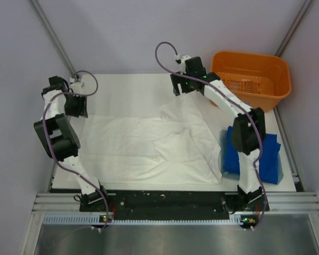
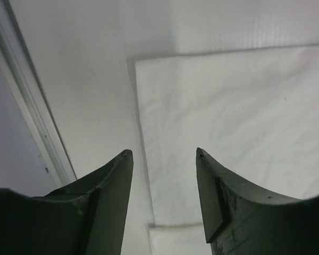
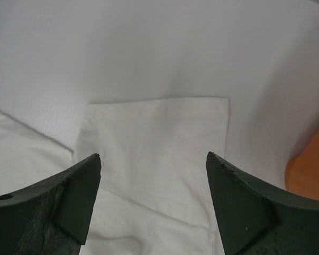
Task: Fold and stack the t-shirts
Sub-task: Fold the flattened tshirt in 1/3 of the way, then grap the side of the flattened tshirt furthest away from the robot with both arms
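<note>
Top external: the white t-shirt (image 1: pixel 143 143) lies flat, its long axis running away from the orange basket (image 1: pixel 250 54). The folded blue t-shirt (image 1: pixel 231 156) sits just nearside of the basket.

Left wrist: my left gripper (image 2: pixel 164 154), jaws apart and empty, hovers above the smooth cloth edge farthest from the basket.

Right wrist: my right gripper (image 3: pixel 153 156), likewise parted, hangs over a squared flap beside the basket.

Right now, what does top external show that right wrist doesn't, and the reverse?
Only top external: the blue t-shirt on the right, the left gripper, and the whole white t-shirt spread out.
Only right wrist: a close look at one rectangular flap of that shirt, likely a sleeve, with its hem seam. It lies beyond the open right gripper, which holds nothing.
Both: the white shirt, the right gripper and the orange basket, which is just a sliver in the wrist view.
</note>
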